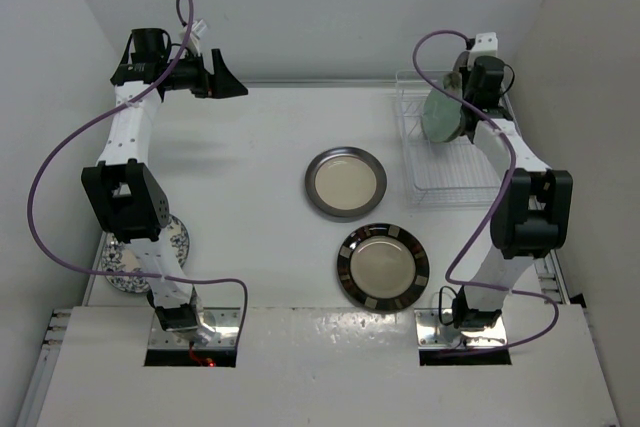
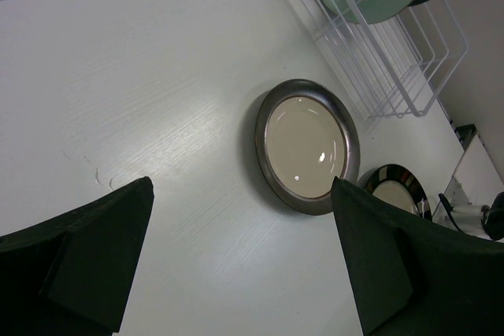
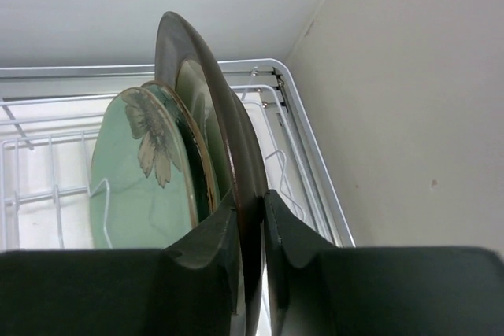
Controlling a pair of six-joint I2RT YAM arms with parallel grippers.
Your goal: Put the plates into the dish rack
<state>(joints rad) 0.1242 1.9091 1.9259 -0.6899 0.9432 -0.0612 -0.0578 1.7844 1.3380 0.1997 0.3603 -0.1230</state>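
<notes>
three plates (image 3: 142, 186) upright in dish rack (image 1: 447, 173)

The top external camera looks down from high behind the near edge over the whole worktop (image 1: 260, 147). The left wrist camera looks obliquely across it; both show the grey-rimmed plate (image 1: 346, 182). The right wrist camera faces the dish rack (image 3: 252, 62) at close range.
</notes>
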